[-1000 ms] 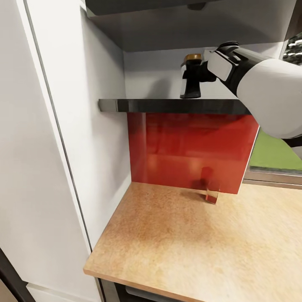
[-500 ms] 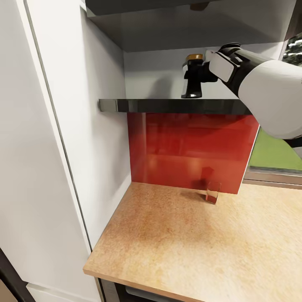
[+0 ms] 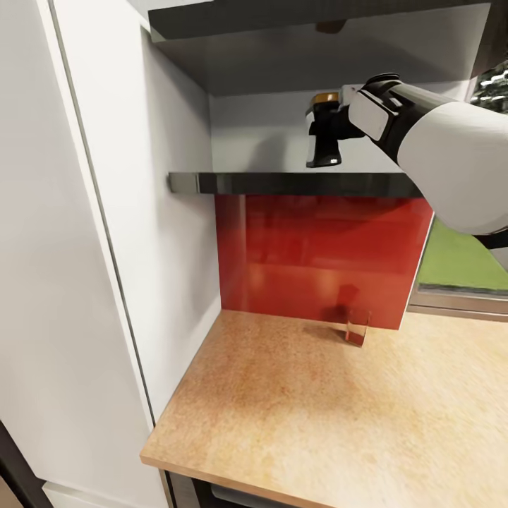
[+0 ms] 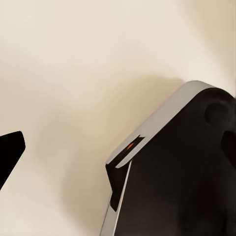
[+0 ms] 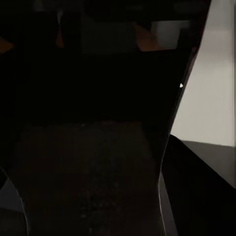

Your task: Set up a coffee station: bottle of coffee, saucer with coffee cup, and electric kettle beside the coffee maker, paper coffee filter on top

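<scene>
1 pincer (image 3: 319, 130) around bottle of coffee (image 3: 324, 144)

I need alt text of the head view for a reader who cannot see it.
The right gripper is closed around the bottle of coffee just above a dark shelf. Below, a small clear glass stands on the beige kitchen countertop before a red backsplash.

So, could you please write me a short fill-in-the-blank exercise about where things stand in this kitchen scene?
1. The right gripper is at the dark bottle with the gold-yellow cap, above the black ____.
2. The small clear glass stands on the beige wood-grain ____.
3. The glossy panel behind the glass is ____.

Missing words: shelf; countertop; red
</scene>
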Robot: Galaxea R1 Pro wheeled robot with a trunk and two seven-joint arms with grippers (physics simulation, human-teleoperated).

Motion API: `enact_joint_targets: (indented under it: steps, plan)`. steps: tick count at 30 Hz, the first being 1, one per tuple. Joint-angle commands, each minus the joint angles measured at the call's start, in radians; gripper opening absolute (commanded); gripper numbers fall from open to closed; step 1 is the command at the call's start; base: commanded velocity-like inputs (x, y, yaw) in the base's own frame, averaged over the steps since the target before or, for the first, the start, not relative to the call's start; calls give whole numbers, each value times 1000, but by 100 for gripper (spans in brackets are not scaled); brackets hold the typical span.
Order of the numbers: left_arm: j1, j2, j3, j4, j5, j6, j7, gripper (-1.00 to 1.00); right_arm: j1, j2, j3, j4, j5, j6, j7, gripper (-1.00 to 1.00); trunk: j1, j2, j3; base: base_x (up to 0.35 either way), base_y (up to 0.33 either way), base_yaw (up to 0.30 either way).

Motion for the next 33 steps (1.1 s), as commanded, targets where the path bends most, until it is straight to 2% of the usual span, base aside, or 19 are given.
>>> enact_joint_targets:
  steps: [1, 10, 19, 33]
  plan:
    - [0, 0, 7, -2, 4, 1, -7, 100, -2, 0, -9, 2, 9, 2, -5, -100, 0, -1, 0, 0, 0, 0]
    - [0, 0, 7, -1, 4, 1, -7, 100, 0, -2, -9, 2, 8, 10, -12, -100, 0, -1, 3, 0, 0, 0]
    - [0, -2, 7, -6, 1, -1, -7, 100, 0, -10, -10, 1, 3, 74, -23, -100, 0, -1, 3, -96, 0, 0]
    - [0, -7, 6, -6, 0, -2, -7, 100, 0, -31, -14, 1, -2, 60, -25, -100, 0, -1, 14, -10, 0, 0]
